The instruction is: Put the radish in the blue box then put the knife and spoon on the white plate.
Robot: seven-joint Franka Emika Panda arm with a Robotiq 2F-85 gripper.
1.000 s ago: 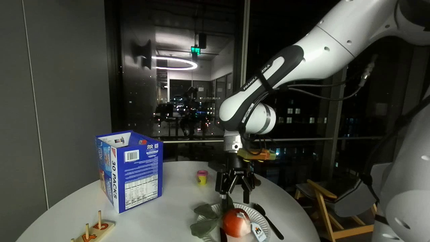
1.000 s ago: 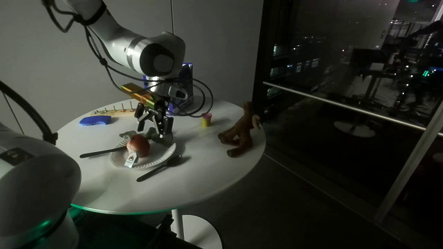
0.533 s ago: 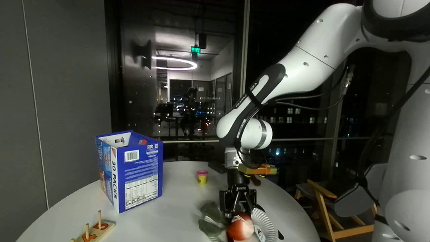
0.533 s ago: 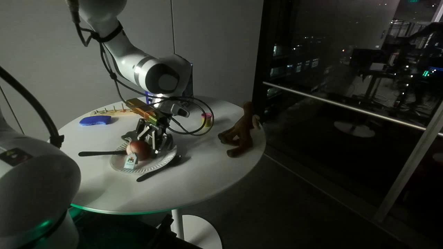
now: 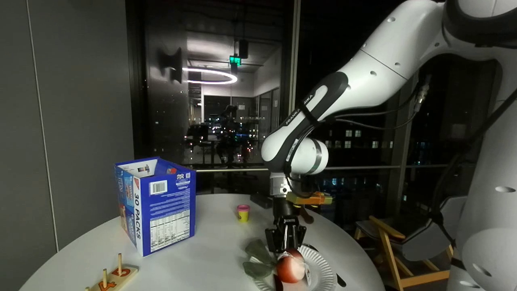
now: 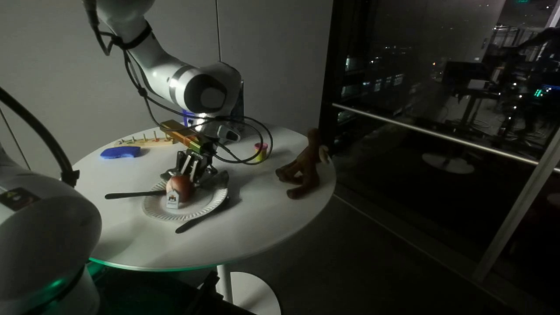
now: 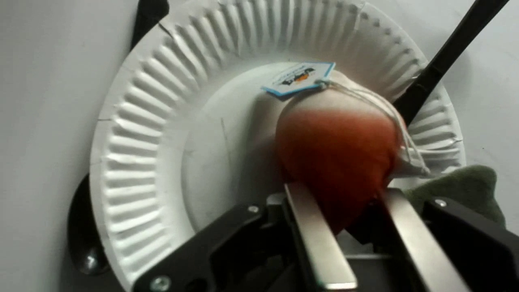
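My gripper (image 7: 342,194) is shut on the red-and-white radish (image 7: 336,138), with metal-faced fingers (image 7: 320,239) either side of its narrow red end. In an exterior view, the radish's green leaves (image 5: 257,258) spread out beside the gripper (image 5: 287,247). The radish (image 6: 180,188) is over the white plate (image 6: 162,212), seemingly still against it. A black handle, apparently the knife (image 6: 131,195), crosses the plate's rim, its far end hidden by the radish. On the table along the plate's edge is the black spoon (image 7: 87,227), partly covered. The open-topped blue box (image 5: 169,210) stands upright, apart from the plate.
A yellow tub with a pink lid (image 5: 243,214) stands between box and gripper. A wooden peg board (image 6: 146,142) and a blue flat object (image 6: 120,152) lie on the table's far side. A brown stuffed toy (image 6: 304,168) sits near the table edge.
The gripper came down onto the radish and its fingers closed around it, then rose slightly. The radish has tilted and shifted a little, and the plate has slid slightly.
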